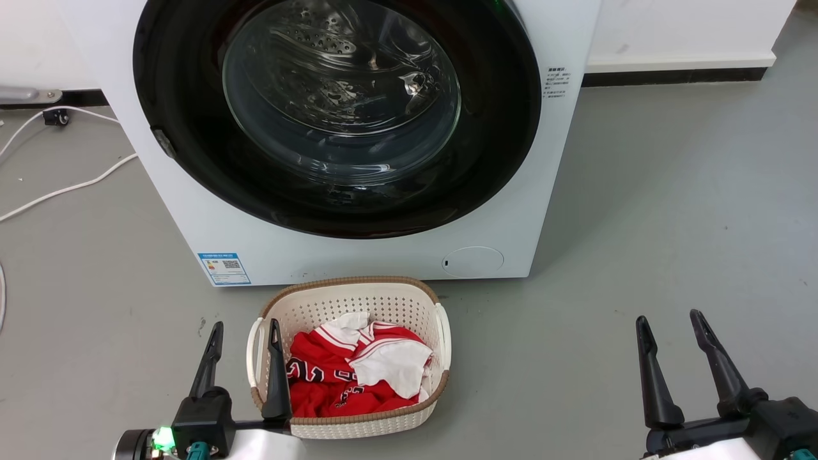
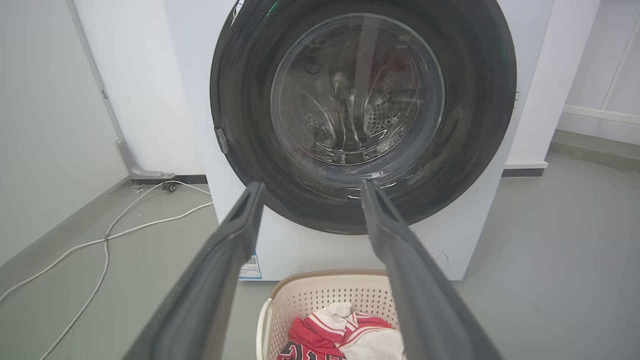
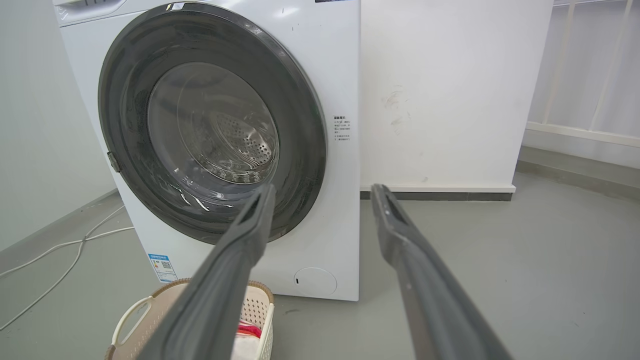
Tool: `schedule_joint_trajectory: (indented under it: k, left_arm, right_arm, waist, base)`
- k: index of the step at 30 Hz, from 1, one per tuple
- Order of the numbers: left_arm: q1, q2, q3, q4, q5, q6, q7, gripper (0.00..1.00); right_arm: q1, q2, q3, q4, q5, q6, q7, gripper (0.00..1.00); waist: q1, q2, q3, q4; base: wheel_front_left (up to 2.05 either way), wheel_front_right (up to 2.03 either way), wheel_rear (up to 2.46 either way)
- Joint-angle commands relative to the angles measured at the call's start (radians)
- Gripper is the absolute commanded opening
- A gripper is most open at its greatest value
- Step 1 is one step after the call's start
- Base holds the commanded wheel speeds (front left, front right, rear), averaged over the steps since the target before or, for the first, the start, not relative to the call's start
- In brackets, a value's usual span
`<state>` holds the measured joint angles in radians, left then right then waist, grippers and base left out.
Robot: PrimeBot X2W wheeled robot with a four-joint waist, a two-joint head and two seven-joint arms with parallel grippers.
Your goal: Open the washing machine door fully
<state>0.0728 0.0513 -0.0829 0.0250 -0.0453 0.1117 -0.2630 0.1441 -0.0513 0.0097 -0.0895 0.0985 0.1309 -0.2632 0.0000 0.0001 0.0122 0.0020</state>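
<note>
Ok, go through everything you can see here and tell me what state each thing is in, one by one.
washing machine door: shut, flat against the white machine.
left gripper: open, holding nothing.
right gripper: open, holding nothing.
laundry basket: upright on the floor before the machine, partly filled.
red and white clothes: crumpled in the basket.
white cable: loose on the floor.
</note>
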Motion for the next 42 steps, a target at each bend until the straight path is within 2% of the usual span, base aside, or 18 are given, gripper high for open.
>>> schedule_joint_trajectory:
  k: [1, 13, 14, 15, 18, 20, 23, 28, 33, 37, 40, 42]
  left_arm:
    - [0.007, -0.001, 0.002, 0.003, 0.002, 0.002, -0.003, 1.00]
    - [0.009, -0.001, 0.003, 0.010, 0.000, 0.009, -0.003, 1.00]
    - [0.010, -0.001, 0.003, 0.010, 0.001, 0.010, -0.003, 1.00]
    - [0.010, -0.001, 0.003, 0.011, 0.001, 0.011, -0.003, 1.00]
    - [0.006, -0.001, 0.002, 0.014, 0.000, 0.012, -0.003, 1.00]
    - [0.003, -0.001, 0.001, 0.015, -0.002, 0.012, -0.003, 1.00]
    - [0.001, -0.001, 0.000, 0.017, -0.005, 0.013, -0.003, 1.00]
    - [0.001, -0.001, -0.004, 0.023, -0.001, 0.012, -0.003, 1.00]
    - [0.004, -0.001, -0.005, 0.025, -0.001, 0.014, -0.003, 1.00]
    - [0.006, -0.001, -0.005, 0.026, -0.002, 0.017, -0.003, 1.00]
    - [0.006, -0.001, -0.006, 0.027, -0.002, 0.016, -0.003, 1.00]
    - [0.005, -0.001, -0.006, 0.027, 0.000, 0.017, -0.003, 1.00]
  right_arm:
    - [0.010, 0.002, 0.001, 0.004, 0.008, 0.000, -0.002, 1.00]
    - [0.011, 0.002, 0.005, 0.020, 0.004, 0.000, -0.002, 1.00]
    - [0.011, 0.002, 0.002, 0.026, 0.000, 0.000, -0.002, 0.87]
    - [0.010, 0.002, 0.001, 0.029, -0.003, 0.000, -0.002, 0.00]
    - [0.005, 0.002, -0.005, 0.037, 0.029, 0.000, -0.002, 0.00]
    - [0.004, 0.002, 0.005, 0.051, 0.136, 0.000, -0.002, 0.00]
    - [-0.004, 0.002, 0.028, 0.078, 0.435, 0.000, -0.002, 0.00]
    - [-0.025, 0.000, 0.131, 0.082, 0.983, 0.000, -0.002, 0.00]
    - [-0.027, 0.001, 0.147, 0.008, 1.366, 0.000, -0.002, 0.00]
    - [-0.012, 0.001, 0.140, -0.034, 1.568, 0.000, 0.049, 0.00]
    - [0.006, 0.001, 0.111, -0.068, 1.691, 0.000, 0.143, 0.00]
    - [0.023, 0.000, 0.083, -0.079, 1.734, 0.000, 0.212, 0.00]
  waist:
    - [0.0000, -0.0001, -0.001, 0.001]
    - [0.0000, -0.0001, -0.004, 0.002]
    - [0.0000, -0.0001, -0.004, 0.001]
    - [0.0000, -0.0001, -0.004, 0.001]
    - [0.0000, -0.0001, -0.003, 0.001]
    - [0.0000, -0.0001, -0.003, 0.002]
    - [0.0000, -0.0001, -0.003, 0.002]
    - [0.0000, -0.0001, -0.003, 0.003]
    - [0.0000, -0.0001, -0.003, 0.004]
    - [0.0000, -0.0001, -0.003, 0.003]
    - [0.0000, -0.0001, -0.003, 0.004]
    - [0.0000, -0.0001, -0.003, 0.005]
  base:
    - [0.00, 0.00, 0.00]
    - [0.00, 0.00, 0.00]
    - [0.00, 0.00, 0.00]
    - [0.00, 0.00, 0.00]
    - [0.00, 0.00, 0.00]
    - [0.00, 0.00, 0.00]
    - [0.00, 0.00, 0.00]
    - [0.00, 0.00, 0.00]
    - [0.00, 0.00, 0.00]
    - [0.00, 0.00, 0.00]
    - [0.00, 0.00, 0.00]
    - [0.00, 0.00, 0.00]
